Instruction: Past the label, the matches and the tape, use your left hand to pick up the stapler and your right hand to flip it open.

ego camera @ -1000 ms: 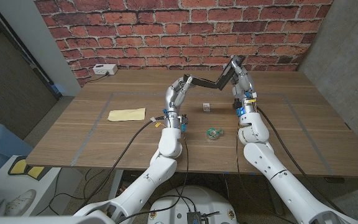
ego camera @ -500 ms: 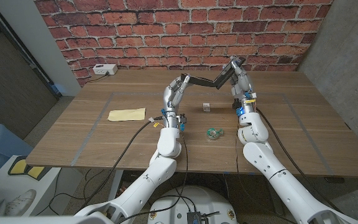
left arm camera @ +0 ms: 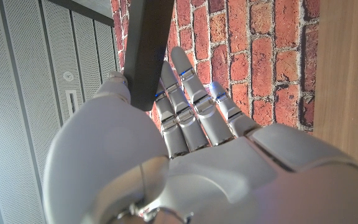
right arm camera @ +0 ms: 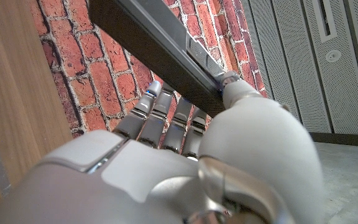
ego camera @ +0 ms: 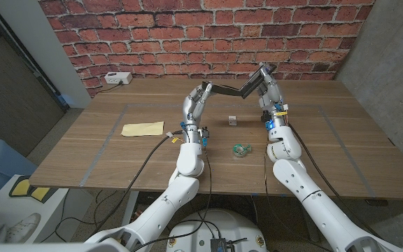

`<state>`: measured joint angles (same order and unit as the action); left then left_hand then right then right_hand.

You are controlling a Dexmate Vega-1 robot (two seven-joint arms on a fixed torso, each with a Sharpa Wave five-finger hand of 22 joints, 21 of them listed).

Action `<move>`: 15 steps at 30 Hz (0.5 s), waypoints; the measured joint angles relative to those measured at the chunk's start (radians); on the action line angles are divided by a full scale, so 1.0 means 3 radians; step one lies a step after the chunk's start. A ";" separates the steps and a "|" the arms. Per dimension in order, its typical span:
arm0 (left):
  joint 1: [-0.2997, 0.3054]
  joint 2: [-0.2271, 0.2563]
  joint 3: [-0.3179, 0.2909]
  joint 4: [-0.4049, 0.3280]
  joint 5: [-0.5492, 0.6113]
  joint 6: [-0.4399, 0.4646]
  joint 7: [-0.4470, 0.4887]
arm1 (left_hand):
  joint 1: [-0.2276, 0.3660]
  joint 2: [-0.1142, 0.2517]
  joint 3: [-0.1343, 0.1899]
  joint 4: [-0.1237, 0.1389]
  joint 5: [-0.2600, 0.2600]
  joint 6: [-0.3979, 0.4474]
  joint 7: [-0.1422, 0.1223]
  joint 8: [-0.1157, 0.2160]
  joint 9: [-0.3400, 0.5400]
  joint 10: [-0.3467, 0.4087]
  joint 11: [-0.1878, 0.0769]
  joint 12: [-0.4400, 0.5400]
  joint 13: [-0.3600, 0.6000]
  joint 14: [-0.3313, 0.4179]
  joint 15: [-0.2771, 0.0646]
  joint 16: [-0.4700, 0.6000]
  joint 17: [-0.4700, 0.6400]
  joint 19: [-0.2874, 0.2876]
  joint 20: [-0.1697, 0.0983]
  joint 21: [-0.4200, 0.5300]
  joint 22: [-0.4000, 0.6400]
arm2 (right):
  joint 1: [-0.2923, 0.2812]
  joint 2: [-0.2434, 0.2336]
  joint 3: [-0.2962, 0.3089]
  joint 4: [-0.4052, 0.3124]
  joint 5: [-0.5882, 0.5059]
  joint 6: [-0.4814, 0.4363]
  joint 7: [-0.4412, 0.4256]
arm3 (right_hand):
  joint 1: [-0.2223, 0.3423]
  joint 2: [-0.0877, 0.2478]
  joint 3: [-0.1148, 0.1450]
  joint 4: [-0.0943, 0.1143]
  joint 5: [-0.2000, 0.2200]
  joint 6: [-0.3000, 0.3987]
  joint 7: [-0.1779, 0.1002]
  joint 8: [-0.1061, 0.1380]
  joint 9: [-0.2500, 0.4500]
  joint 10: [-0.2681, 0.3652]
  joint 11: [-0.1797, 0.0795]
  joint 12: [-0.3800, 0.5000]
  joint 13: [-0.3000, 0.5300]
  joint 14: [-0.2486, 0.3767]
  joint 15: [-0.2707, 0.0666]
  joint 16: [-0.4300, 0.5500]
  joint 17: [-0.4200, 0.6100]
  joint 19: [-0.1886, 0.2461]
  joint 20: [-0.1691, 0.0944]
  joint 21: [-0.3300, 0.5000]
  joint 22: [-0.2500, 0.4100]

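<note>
Both arms are raised over the far middle of the worktop, forearms reaching forward, nearly level.

The left robot hand [ego camera: 196, 100] is held high with fingers closed around one end of the stapler [ego camera: 233, 89]. The other end is gripped by the right robot hand [ego camera: 268, 89], raised to about the same height, its fingers pointing forward.

- The left hand [ego camera: 196, 100] sits slightly higher and further left than a second ago, carrying its end of the stapler [ego camera: 234, 87] along.
- The stapler's opened halves spread a little wider.
</note>
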<state>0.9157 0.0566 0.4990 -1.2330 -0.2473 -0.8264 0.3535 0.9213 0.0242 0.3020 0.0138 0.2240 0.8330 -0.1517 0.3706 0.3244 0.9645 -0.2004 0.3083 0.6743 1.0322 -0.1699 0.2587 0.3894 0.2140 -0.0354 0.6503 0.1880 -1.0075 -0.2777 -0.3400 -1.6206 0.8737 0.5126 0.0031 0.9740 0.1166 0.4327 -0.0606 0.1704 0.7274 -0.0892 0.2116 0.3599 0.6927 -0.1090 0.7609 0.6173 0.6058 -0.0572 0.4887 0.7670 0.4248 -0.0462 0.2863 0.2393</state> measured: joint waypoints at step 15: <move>-0.0024 -0.0037 -0.0018 0.0017 -0.0092 -0.0074 -0.0095 | 0.0001 -0.0001 0.0028 -0.0027 0.0013 0.0000 0.0000 -0.0003 -0.0024 0.0000 0.0000 -0.0022 0.0025 0.0000 0.0000 -0.0037 -0.0031 0.0013 -0.0012 0.0000 -0.0007 | -0.0035 0.0073 0.0021 -0.0080 0.0289 -0.0140 0.0037 | 0.0000 0.0000 0.0055 -0.0055 0.0012 -0.0051 -0.0051 -0.0041 0.0000 -0.0007 -0.0008 -0.0070 -0.0074 -0.0081 0.0005 -0.0078 0.0037 -0.0018 0.0018 0.0054 0.0016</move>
<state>0.9086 0.0456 0.4936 -1.2279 -0.2748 -0.8487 0.3249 0.9215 0.0240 0.3103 0.0058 0.2277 0.8330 -0.1517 0.3697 0.3172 0.9644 -0.2003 0.3016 0.6817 1.0323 -0.1699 0.2476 0.3801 0.2178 -0.0392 0.6503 0.1859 -1.0182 -0.2559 -0.3337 -1.6447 0.9605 0.4705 0.0142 0.9740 0.1166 0.4492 -0.0772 0.1742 0.7120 -0.1046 0.1995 0.3598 0.6905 -0.1113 0.7400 0.5951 0.5816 -0.0556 0.4654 0.7779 0.4195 -0.0409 0.3026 0.2442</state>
